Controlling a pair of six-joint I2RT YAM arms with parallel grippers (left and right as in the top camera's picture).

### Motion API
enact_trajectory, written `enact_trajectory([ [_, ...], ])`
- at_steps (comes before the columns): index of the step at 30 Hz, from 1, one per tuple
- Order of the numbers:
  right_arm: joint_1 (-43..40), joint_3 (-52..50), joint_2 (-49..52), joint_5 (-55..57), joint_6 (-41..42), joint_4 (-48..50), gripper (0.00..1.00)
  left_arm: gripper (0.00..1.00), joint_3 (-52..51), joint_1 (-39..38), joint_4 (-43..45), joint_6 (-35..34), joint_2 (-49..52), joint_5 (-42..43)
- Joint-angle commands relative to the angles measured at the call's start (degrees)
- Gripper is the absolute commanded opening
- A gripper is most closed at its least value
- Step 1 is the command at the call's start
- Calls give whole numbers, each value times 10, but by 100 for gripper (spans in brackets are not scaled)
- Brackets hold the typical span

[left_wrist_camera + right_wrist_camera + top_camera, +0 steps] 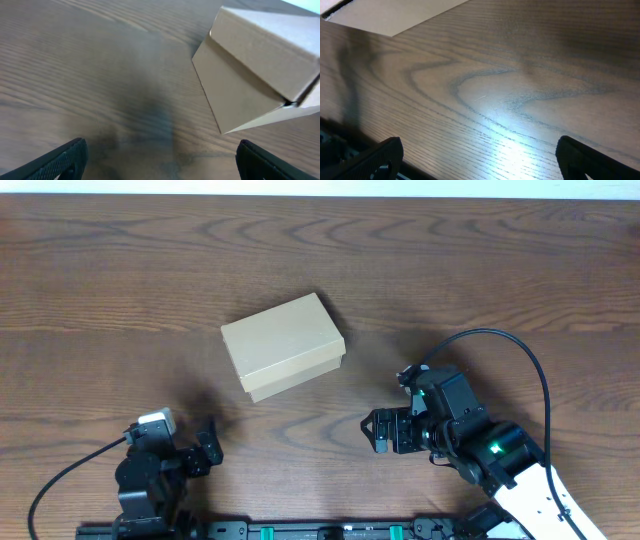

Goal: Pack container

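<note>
The container (283, 345) is a plain tan cardboard box with its lid shut, lying at an angle near the middle of the wood table. In the left wrist view it (260, 65) fills the upper right, a little ahead of my left gripper (160, 160), which is open and empty. In the overhead view my left gripper (205, 448) sits near the front left edge. My right gripper (380, 432) is open and empty at the front right, right of the box. In the right wrist view a box corner (395, 12) shows at the top left, far from the fingers (480, 160).
The wood table (480, 270) runs to a pale strip at the back edge. A black cable (520, 355) loops above the right arm. A black rail with green connectors (330, 530) lies along the front edge.
</note>
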Motion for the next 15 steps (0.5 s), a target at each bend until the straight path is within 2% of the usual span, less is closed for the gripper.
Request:
enact_trajectory([
  [1, 5, -2, 1, 6, 6, -1, 99, 95, -26, 3, 6, 11, -7, 16],
  [15, 5, -2, 1, 6, 6, -1, 99, 95, -25, 1, -2, 12, -6, 15],
])
